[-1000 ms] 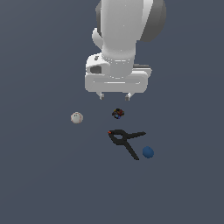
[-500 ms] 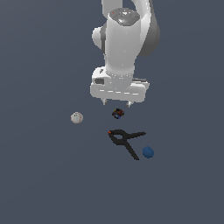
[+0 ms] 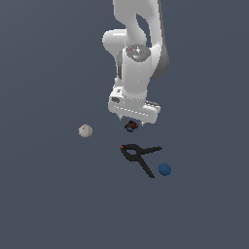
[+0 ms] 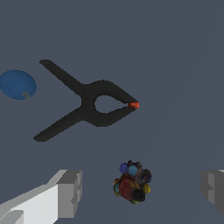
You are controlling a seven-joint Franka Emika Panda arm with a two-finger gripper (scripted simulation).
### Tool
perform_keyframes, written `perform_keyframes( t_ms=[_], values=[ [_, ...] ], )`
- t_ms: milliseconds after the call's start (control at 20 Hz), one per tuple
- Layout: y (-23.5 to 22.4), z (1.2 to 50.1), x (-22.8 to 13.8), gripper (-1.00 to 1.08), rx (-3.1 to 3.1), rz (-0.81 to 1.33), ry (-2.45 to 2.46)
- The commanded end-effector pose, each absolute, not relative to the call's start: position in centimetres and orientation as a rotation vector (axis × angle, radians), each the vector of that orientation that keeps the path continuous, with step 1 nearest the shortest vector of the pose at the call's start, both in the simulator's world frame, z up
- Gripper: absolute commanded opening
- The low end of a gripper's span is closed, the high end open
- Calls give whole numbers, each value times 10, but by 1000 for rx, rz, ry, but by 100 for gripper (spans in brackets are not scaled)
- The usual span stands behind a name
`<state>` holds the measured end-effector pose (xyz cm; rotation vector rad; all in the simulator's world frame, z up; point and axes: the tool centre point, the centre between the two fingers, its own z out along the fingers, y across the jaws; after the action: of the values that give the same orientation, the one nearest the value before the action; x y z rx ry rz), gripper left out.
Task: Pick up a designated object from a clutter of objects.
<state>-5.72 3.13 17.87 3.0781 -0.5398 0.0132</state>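
The designated object (image 3: 131,126) is a tiny dark lump with orange, blue and red specks; it lies on the grey floor just under my hand. In the wrist view the same lump (image 4: 132,182) sits between my two fingers with a gap on each side. My gripper (image 3: 130,121) is open and hangs right above it, touching nothing. The rest of the clutter lies apart: a black clamp (image 3: 140,154) with a red tip, a blue ball (image 3: 165,169) and an off-white ball (image 3: 85,131). The wrist view also holds the clamp (image 4: 87,105) and blue ball (image 4: 17,84).
The clamp's red tip (image 4: 134,105) points toward the exterior view's left, a short way from the lump. The off-white ball lies toward the exterior view's left of my hand. My white arm (image 3: 138,53) rises above the hand.
My hand has come down toward the lump and shifted slightly to the exterior view's right. None of the objects on the floor moved.
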Motion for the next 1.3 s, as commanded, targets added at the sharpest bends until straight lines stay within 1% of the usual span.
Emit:
perform_keyframes(
  t_ms=[0, 350, 700, 1000, 1250],
  values=[
    [34, 160, -70, 100, 3064, 12, -633],
    [39, 116, -109, 100, 3012, 7, -874],
    [42, 90, -139, 100, 2965, 2, -1034],
    [42, 81, -152, 100, 2943, 0, -1099],
    [42, 80, -153, 100, 2942, -1, -1101]
  ],
)
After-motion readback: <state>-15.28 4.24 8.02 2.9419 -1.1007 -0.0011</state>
